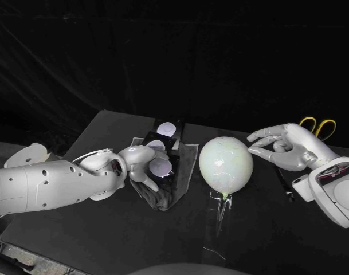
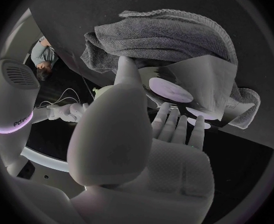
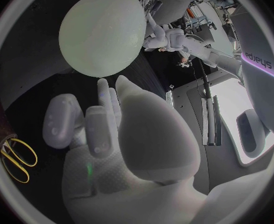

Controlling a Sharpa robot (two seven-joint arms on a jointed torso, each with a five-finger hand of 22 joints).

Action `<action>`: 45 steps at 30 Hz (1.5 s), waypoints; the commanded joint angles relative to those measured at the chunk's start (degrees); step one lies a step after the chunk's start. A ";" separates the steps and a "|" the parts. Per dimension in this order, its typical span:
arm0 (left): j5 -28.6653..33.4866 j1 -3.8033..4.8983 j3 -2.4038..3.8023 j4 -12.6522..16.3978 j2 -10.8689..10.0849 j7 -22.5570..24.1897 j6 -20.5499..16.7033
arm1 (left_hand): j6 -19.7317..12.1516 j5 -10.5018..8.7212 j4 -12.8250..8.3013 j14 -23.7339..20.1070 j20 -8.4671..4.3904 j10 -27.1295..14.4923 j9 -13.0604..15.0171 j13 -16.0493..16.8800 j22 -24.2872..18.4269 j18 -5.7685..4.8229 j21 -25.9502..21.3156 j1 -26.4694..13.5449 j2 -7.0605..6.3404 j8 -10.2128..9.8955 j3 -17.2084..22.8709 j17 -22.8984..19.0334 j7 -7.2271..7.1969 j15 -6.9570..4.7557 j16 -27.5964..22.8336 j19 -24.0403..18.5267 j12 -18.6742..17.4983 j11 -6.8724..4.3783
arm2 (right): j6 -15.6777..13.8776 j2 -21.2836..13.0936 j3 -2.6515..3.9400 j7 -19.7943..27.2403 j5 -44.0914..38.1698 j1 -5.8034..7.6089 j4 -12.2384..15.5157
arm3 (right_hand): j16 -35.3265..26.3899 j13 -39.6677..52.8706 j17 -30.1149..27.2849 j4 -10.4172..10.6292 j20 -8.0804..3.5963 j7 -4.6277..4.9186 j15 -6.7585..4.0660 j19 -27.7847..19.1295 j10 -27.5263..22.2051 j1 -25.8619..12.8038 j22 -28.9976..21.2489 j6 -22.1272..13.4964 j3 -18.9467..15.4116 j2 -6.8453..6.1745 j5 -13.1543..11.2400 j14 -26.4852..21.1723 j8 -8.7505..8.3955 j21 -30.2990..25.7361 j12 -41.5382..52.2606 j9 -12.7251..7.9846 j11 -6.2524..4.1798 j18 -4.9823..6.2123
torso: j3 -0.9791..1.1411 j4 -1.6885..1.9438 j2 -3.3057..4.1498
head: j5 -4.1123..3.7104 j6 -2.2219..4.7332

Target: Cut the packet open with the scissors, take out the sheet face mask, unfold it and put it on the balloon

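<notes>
Head camera looking down, wrist cameras close-up, right one shares balloon [image 1: 226, 165]

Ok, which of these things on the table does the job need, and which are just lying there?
Needed for the job:
packet, under the left hand
scissors
balloon

Just lying there:
grey towel, bunched around the packet

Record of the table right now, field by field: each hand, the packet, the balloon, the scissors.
left hand: part open over the packet on the grey cloth
right hand: nearly closed, empty, beside the balloon
balloon: lying between the hands, no mask on it
scissors: yellow-handled, lying untouched beyond the right hand
</notes>
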 commanded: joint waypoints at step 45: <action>-0.19 -0.08 0.14 -2.11 3.02 -4.87 8.13 | 12.10 -0.12 -0.78 25.06 0.49 19.95 3.39 1.13 1.73 6.41 5.77 9.50 12.07 4.55 19.16 6.18 3.10 3.34 6.67 14.58 2.23 3.50 | -0.04 -1.69 0.10 -0.43 -0.42 -0.04 1.43 | 0.20 0.12 -0.07 0.21 0.20 0.18 0.35 -0.42 0.48 0.38 9.36 0.06 0.87 0.02 -0.17 1.70 -0.30 -0.33 -0.51 -0.12 0.21 -0.06 | -0.06 0.08 -0.07 | -0.79 -1.08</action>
